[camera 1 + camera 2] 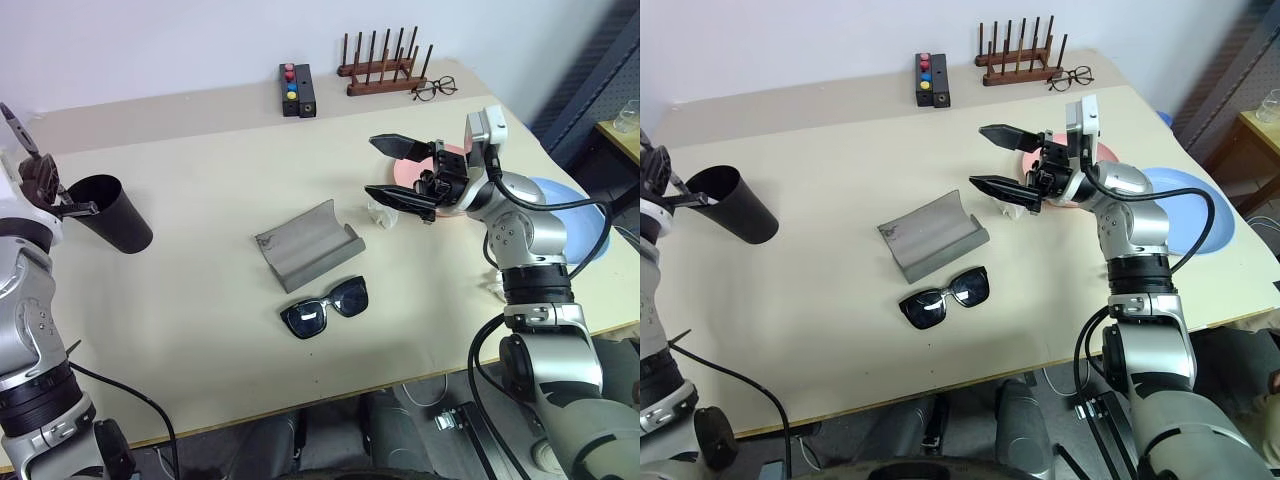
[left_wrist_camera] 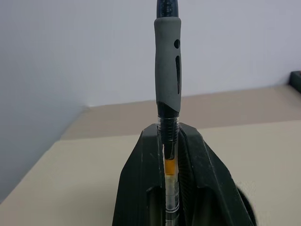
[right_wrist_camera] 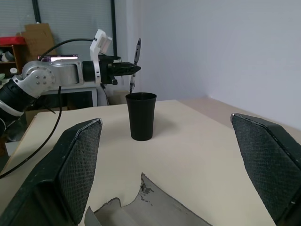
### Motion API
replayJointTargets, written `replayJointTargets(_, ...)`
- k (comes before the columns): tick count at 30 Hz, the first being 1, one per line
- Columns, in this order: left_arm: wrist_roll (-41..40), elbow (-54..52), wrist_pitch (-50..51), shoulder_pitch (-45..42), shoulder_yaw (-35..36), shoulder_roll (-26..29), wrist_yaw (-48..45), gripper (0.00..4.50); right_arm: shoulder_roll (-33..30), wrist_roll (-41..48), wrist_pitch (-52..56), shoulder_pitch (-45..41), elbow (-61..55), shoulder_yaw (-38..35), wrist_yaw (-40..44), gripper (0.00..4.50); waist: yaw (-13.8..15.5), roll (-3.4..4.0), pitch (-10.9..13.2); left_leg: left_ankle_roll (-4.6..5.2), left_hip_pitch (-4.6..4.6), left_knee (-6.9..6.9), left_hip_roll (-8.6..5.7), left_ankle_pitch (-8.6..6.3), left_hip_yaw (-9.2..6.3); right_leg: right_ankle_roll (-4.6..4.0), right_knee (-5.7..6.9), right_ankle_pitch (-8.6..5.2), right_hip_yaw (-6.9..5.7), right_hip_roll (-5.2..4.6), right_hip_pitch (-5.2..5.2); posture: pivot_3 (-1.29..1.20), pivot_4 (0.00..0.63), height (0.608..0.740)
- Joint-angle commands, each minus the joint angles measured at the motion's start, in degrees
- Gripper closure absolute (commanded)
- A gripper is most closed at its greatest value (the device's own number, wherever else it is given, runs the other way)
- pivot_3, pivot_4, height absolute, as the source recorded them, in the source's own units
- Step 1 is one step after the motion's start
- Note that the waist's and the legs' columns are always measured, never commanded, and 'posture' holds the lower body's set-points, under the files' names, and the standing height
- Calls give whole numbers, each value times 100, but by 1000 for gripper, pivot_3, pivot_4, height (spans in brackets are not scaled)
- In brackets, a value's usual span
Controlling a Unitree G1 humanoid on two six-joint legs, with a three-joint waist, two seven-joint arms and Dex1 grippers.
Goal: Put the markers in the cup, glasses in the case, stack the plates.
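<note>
One yellowish-clear pen with a grey grip (image 2: 168, 89) is pinched upright in my left gripper (image 3: 129, 68), just above the rim of the tall matte black plastic cup (image 3: 142, 115), so I judge it about to go in. My right gripper (image 1: 400, 172) hangs spread wide and empty above the table. The black chunky sunglasses (image 1: 326, 308) lie beside the open grey felt case (image 1: 308, 243), and the salmon pink plate (image 1: 1076, 152) and light blue plate (image 1: 1202, 215) sit unstacked.

A wide beige counter (image 1: 200, 330) stands against a plain white wall (image 1: 150, 40). Beyond the counter's right edge, a small wooden side table (image 1: 1255, 135) stands near a dark panel (image 1: 600, 60).
</note>
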Motion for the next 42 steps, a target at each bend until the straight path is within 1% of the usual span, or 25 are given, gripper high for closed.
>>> replayJointTargets(1, -58, -39, -240, -21, -11, 9, 29, 3604, 2, 58, -37, -60, -197, -55, 7, 0, 3, 0, 0, 0, 0, 0, 0, 0, 0, 0, 0, 0, 0, 0, 0, 0, 150, 740)
replayJointTargets(2, -84, -30, -247, -19, -20, -1, 30, 3245, -1, 53, -38, -67, -187, -55, 5, 0, 5, 0, 0, 0, 0, 0, 0, 0, 0, 0, 0, 0, 0, 0, 0, 0, 150, 740)
replayJointTargets(4, -110, -24, -246, -4, -37, -5, 34, 2359, -11, 42, -51, -72, -172, -58, 6, 0, 10, 0, 0, 0, 0, 0, 0, 0, 0, 0, 0, 0, 0, 0, 0, 0, 150, 740)
replayJointTargets(6, -135, -21, -239, 7, -47, 7, 36, 1237, -19, 34, -60, -75, -160, -60, 7, 0, 9, 0, 0, 0, 0, 0, 0, 0, 0, 0, 0, 0, 0, 0, 0, 0, 150, 740)
replayJointTargets(7, -150, -18, -246, 10, -52, 15, 27, 754, -22, 31, -64, -77, -153, -62, 8, 0, 8, 0, 0, 0, 0, 0, 0, 0, 0, 0, 0, 0, 0, 0, 0, 0, 150, 740)
replayJointTargets(8, -162, -16, -253, 8, -58, 25, 24, 329, -25, 26, -73, -84, -135, -66, 8, 0, 7, 0, 0, 0, 0, 0, 0, 0, 0, 0, 0, 0, 0, 0, 0, 0, 150, 740)
replayJointTargets(9, -181, -18, -256, 3, -57, 30, 25, 21, -26, 22, -83, -88, -122, -68, 8, 0, 7, 0, 0, 0, 0, 0, 0, 0, 0, 0, 0, 0, 0, 0, 0, 0, 150, 740)
replayJointTargets(14, -379, -96, -260, -152, -45, 44, 1, 21, -21, -5, -130, -100, -54, -82, -18, 0, 15, 0, 0, 0, 0, 0, 0, 0, 0, 0, 0, 0, 0, 0, 0, 0, 150, 740)
replayJointTargets(17, -776, -231, -84, -508, -102, 105, -113, 21, -62, -100, -188, -53, -27, -77, -94, 0, 59, -1, 0, 0, 0, 1, 0, 0, 0, 0, 0, 0, 0, 0, 0, 0, 150, 740)
replayJointTargets(19, -1329, -240, 288, -884, -207, 217, -424, 21, -111, -208, -229, 5, -85, -55, -210, 0, 115, -1, 0, 0, 0, 2, 0, 0, 0, -1, 0, 0, 0, 0, 0, 0, 150, 740)
replayJointTargets(21, -1664, -179, 498, -1093, -316, 314, -694, 21, -128, -292, -271, 39, -100, -49, -294, 0, 129, -1, 0, 0, -1, 3, 0, 0, 0, -1, 0, 1, -1, -1, 2, 0, 150, 740)
replayJointTargets(22, -1925, -108, 697, -1126, -474, 401, -1055, 21, -160, -360, -305, 104, -149, -39, -348, 0, 125, -1, 0, 0, 0, 3, -1, 0, 0, -1, 0, 1, -1, -2, 3, 0, 150, 740)
replayJointTargets(23, -1979, -3, 797, -1092, -759, 532, -1421, 21, -200, -444, -358, 184, -203, -22, -403, 0, 120, 0, -2, 0, 0, 3, -2, 0, 0, 0, 0, 1, -1, -2, 3, 0, 150, 740)
replayJointTargets(24, -1968, 115, 838, -1068, -1051, 656, -1727, 21, -257, -539, -362, 255, -249, 19, -467, 0, 118, 0, -2, 0, 1, 1, -2, 0, 0, 0, 0, 1, -1, -2, 3, 0, 150, 740)
replayJointTargets(26, -1875, 315, 797, -1067, -1416, 820, -2054, 21, -307, -670, -403, 334, -295, 55, -590, 0, 109, 2, -1, 1, 2, -3, -2, 0, 1, 0, 0, 1, -1, -1, 2, 0, 150, 740)
replayJointTargets(28, -1695, 576, 723, -1296, -1899, 928, -2313, 21, -377, -765, -437, 442, -372, 49, -722, 0, 101, 2, -1, 0, 2, -2, -1, 0, 1, -1, 1, 1, 0, 1, 1, 0, 150, 740)
replayJointTargets(30, -1559, 1109, 693, -1927, -2539, 874, -2739, 21, -483, -882, -490, 590, -534, -26, -956, 0, 126, 0, 1, -1, 2, -2, 0, 1, 2, -1, 1, 1, 0, 3, -1, 0, 150, 740)
replayJointTargets(34, -1204, 2070, 272, -2789, -3399, 618, -3528, 21, -684, -1068, -520, 776, -742, -120, -1378, 0, 121, -1, 0, -1, -1, 2, -6, 2, 0, 2, -4, 3, -4, -3, 3, 0, 150, 740)
replayJointTargets(36, -967, 2497, -19, -3054, -3836, 570, -4081, 21, -841, -1123, -498, 923, -886, -172, -1506, 0, 112, 0, 0, 0, 0, -4, -7, 1, 0, 2, -6, 3, -4, -3, 3, 0, 150, 740)
replayJointTargets(39, -719, 2987, -353, -3294, -4240, 543, -4760, 21, -1082, -1163, -371, 1161, -1128, -211, -1664, 0, 80, 1, 0, 0, 0, -10, -4, 1, 3, 2, -6, 3, -4, -1, -4, 0, 150, 740)
replayJointTargets(42, -476, 3381, -482, -3475, -4641, 605, -5447, 21, -1365, -1164, -128, 1516, -1496, -282, -1834, 0, 83, 1, 1, 0, -1, -10, -3, 1, 7, 2, -4, 3, -2, 1, -11, 0, 150, 740)
